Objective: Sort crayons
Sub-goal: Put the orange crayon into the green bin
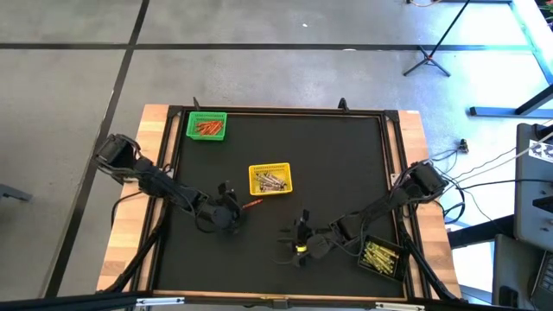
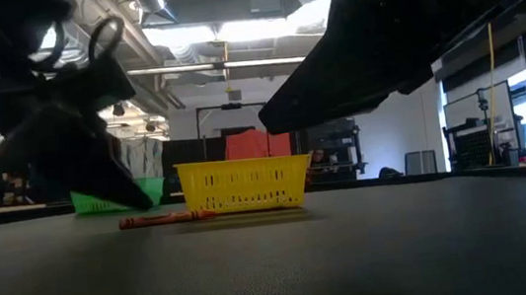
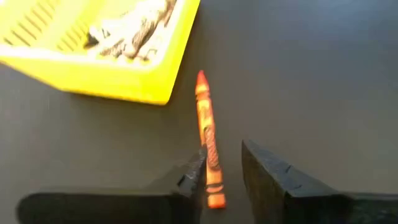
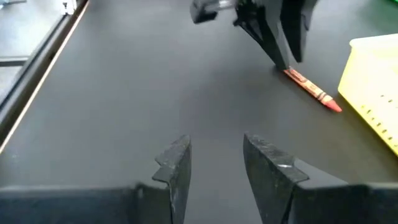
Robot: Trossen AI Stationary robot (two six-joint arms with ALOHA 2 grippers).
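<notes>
One orange crayon (image 3: 208, 140) lies flat on the black mat (image 1: 346, 164), just in front of the yellow basket (image 1: 270, 179). My left gripper (image 3: 222, 150) is open, slanting down, with a finger on either side of the crayon's end farthest from that basket. The same crayon (image 4: 311, 90) shows in the right wrist view, with the left fingers at its end. My right gripper (image 4: 216, 140) is open over bare mat toward the near edge, with nothing between its fingers. More crayons lie in the yellow basket, the green basket (image 1: 206, 126) and the black basket (image 1: 383, 257). My left gripper has its fingers on either side of the crayon's end (image 3: 214, 190), coming from above at a slant and lying along the crayon. One finger (image 3: 194, 177) stands right beside it; whether it touches, I cannot tell. The crayon lies flat on the mat.
The green basket stands at the mat's far left corner, the black basket at the near right corner beside my right arm. A raised frame (image 1: 390, 164) runs around the mat. Bare mat lies between the yellow basket and the right edge.
</notes>
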